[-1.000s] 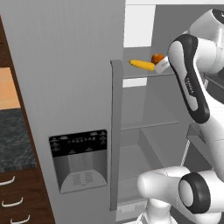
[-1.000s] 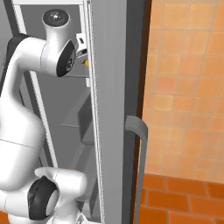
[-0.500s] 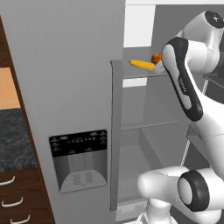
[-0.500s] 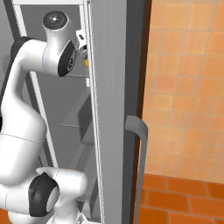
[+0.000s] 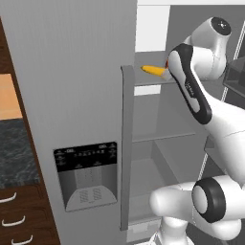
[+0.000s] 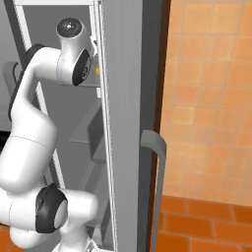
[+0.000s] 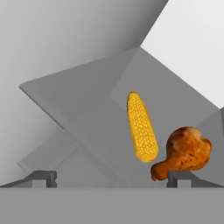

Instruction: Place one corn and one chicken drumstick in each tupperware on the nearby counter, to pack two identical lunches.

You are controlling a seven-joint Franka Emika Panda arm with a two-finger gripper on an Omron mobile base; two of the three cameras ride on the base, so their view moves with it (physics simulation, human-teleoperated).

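Apparently risky: gripper [image 7: 111, 175] spread wide and empty, corn [image 7: 141, 127] just beside drumstick [image 7: 183, 153] at lower right of hand view; could nudge both, rolling either along shelf [image 7: 87, 113].

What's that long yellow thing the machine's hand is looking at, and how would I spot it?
Look inside the open fridge, on its upper shelf. There lies a corn cob, plain yellow-orange and tapering to a point. Right beside it is a chicken drumstick, which is brown, glossy and rounder.
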